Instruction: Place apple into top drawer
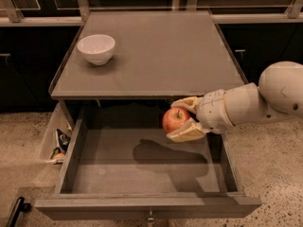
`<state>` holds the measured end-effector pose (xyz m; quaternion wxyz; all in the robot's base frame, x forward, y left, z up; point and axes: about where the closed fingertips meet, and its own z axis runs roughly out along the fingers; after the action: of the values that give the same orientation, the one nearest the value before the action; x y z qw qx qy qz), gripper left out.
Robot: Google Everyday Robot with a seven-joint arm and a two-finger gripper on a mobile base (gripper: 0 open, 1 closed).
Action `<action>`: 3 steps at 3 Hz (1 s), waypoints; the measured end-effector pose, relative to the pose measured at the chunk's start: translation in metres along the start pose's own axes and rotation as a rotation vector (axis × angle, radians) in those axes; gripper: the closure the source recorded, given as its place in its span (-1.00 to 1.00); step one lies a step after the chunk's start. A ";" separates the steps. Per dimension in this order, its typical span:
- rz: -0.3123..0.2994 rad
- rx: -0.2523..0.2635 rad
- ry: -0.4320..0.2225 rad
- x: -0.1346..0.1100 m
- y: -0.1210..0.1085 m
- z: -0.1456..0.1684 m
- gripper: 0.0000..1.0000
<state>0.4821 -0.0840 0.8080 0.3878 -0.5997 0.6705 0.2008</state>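
Fingers (188, 132) of the pincer (174, 119) are clamped on the apple (175, 119), one tan pad above it and one below. The white arm (255, 103) reaches in from the right. The apple hangs in the air over the top drawer (118, 174), above its far right part and just below the near edge of the counter (156, 56). It casts a shadow on the grey drawer bottom. The drawer stands open toward the near side. A white bowl (96, 48) sits on the far left of the counter, well apart from the apple.
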 end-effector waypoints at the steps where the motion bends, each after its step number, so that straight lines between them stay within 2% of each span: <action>1: 0.000 0.000 0.000 0.000 0.000 0.000 1.00; 2: 0.004 -0.004 -0.013 0.004 0.001 0.013 1.00; 3: 0.047 -0.010 -0.026 0.028 0.011 0.041 1.00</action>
<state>0.4836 -0.0701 0.7596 0.3886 -0.5829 0.6785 0.2209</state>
